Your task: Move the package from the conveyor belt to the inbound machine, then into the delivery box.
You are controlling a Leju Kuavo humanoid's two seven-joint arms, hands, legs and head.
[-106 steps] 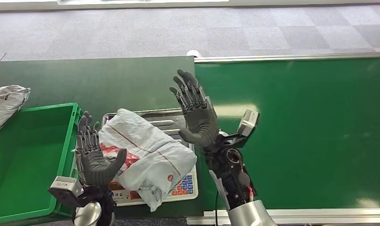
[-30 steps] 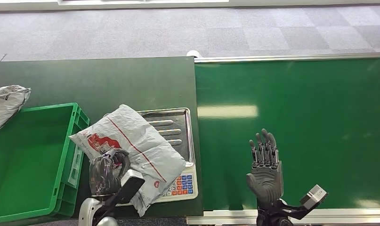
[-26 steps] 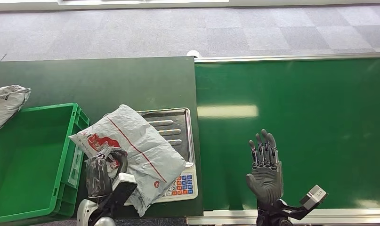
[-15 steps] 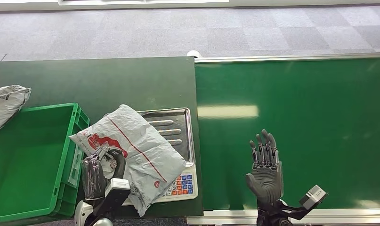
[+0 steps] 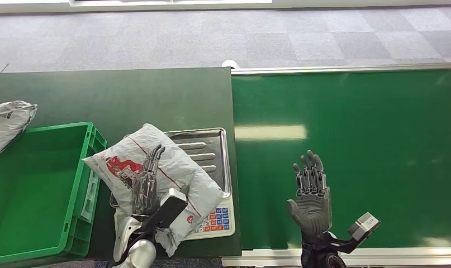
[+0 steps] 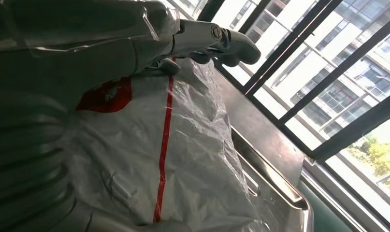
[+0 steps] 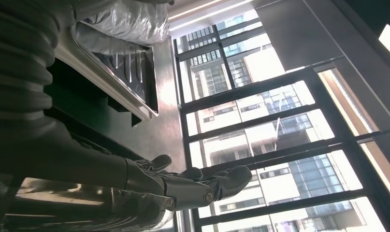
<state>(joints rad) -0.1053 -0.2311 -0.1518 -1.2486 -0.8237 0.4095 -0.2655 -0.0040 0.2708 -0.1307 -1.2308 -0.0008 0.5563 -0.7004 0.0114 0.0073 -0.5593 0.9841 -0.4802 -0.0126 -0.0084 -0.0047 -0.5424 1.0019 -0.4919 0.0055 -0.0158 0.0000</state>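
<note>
Package (image 5: 172, 176) is sitting on the scale (image 5: 212, 148), a crinkly white poly bag with a red stripe and red print, and it's lying diagonally: long axis running from far-left down to near-right, with the far-left corner hanging off the scale toward the green bin (image 5: 22, 184). So it's on the inbound machine, and my read is the bin drop is what's left.

Left hand (image 5: 146, 184) is the one doing the work here. It's held flat over the bag with fingers stretched out straight, pointing away from the robot, roughly across the bag. In the left wrist view the fingers (image 6: 217, 38) are held above the plastic, extended rather than curled, so it's hovering over the bag, not gripping it. Nothing is actually held right now.

Right hand (image 5: 311, 195) is hanging over the belt (image 5: 379, 139), well off to the right, palm up-ish, fingers spread, holding nothing.

Key thing for the next move: the bag is directly under the left fingers and the bin is just to the left of it, touching-close to the scale. The left hand is way nearer than the right. I'm guessing a sweep or a grab to the left would do it, but thin slippery plastic is probably going to slide under flat fingers.
</note>
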